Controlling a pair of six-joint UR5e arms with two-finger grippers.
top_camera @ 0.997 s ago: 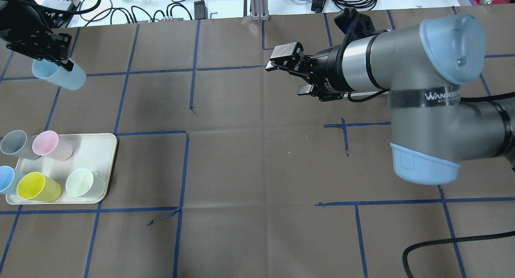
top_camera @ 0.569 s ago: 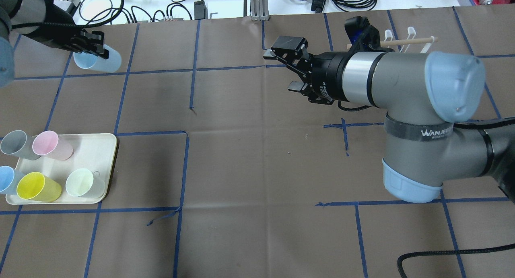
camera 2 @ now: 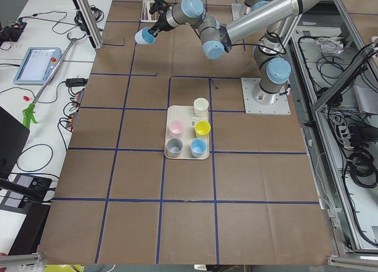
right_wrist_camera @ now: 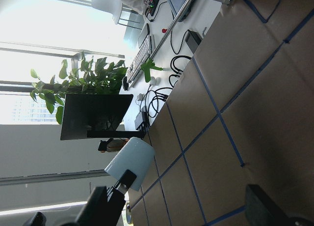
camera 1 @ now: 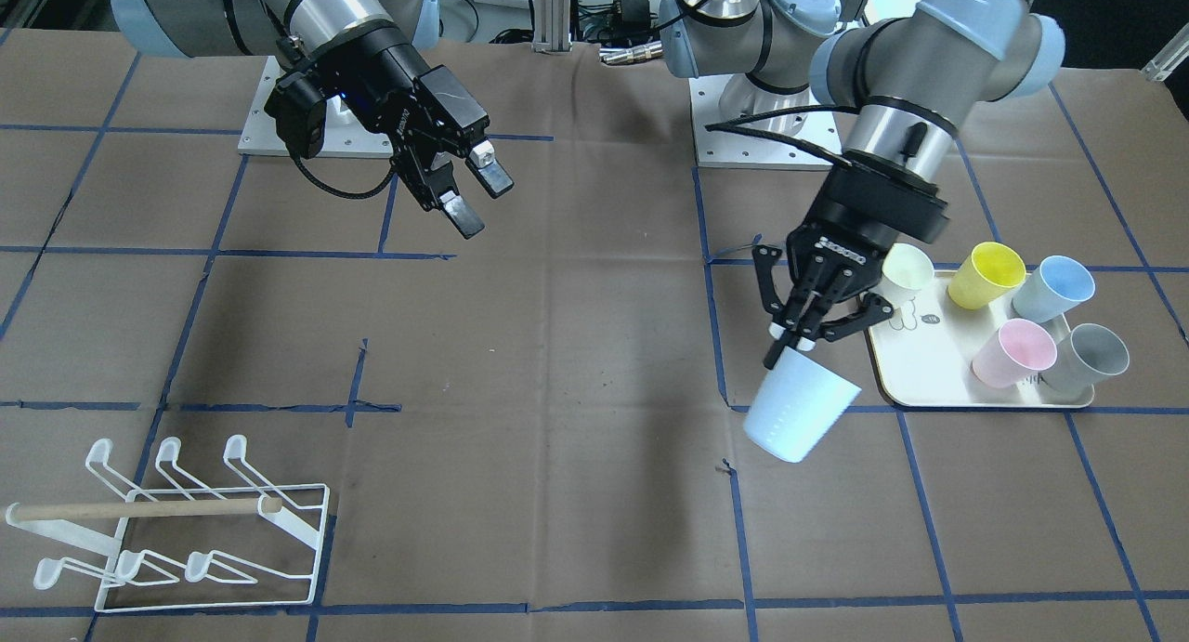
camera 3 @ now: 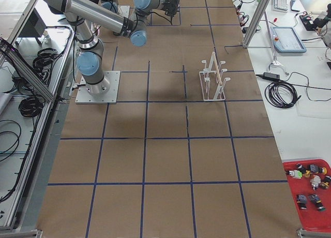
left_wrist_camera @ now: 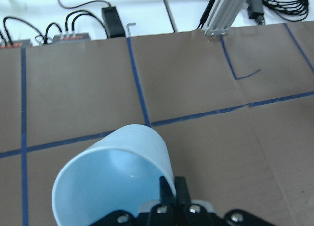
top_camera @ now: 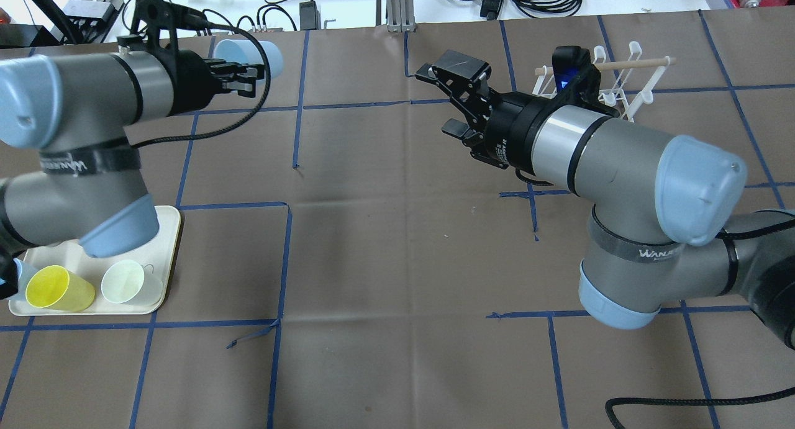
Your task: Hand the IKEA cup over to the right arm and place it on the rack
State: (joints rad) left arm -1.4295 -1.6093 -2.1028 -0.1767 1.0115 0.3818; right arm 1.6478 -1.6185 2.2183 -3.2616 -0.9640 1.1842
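My left gripper (top_camera: pixel 247 81) is shut on the rim of a pale blue IKEA cup (top_camera: pixel 266 55) and holds it in the air over the table's far left part. In the front-facing view the cup (camera 1: pixel 799 408) hangs below that gripper (camera 1: pixel 791 340), mouth tilted up. The left wrist view shows the fingers (left_wrist_camera: pixel 169 189) pinching the cup's wall (left_wrist_camera: pixel 105 179). My right gripper (top_camera: pixel 446 100) is open and empty, in the air at the far middle, pointing toward the cup. The white wire rack (camera 1: pixel 176 530) (top_camera: pixel 627 81) stands at the far right, partly behind my right arm.
A cream tray (camera 1: pixel 929 368) at my near left holds several cups: yellow (camera 1: pixel 986 274), blue (camera 1: pixel 1054 287), pink (camera 1: pixel 1014 352), grey (camera 1: pixel 1087 357) and pale green (camera 1: pixel 906 270). Cables and power bricks (top_camera: pixel 304 10) lie beyond the table's far edge.
My left arm has swung the cup rightward along the far side, toward the middle. My right arm has turned almost in place, uncovering more of the rack in the top view; its gripper stays open.
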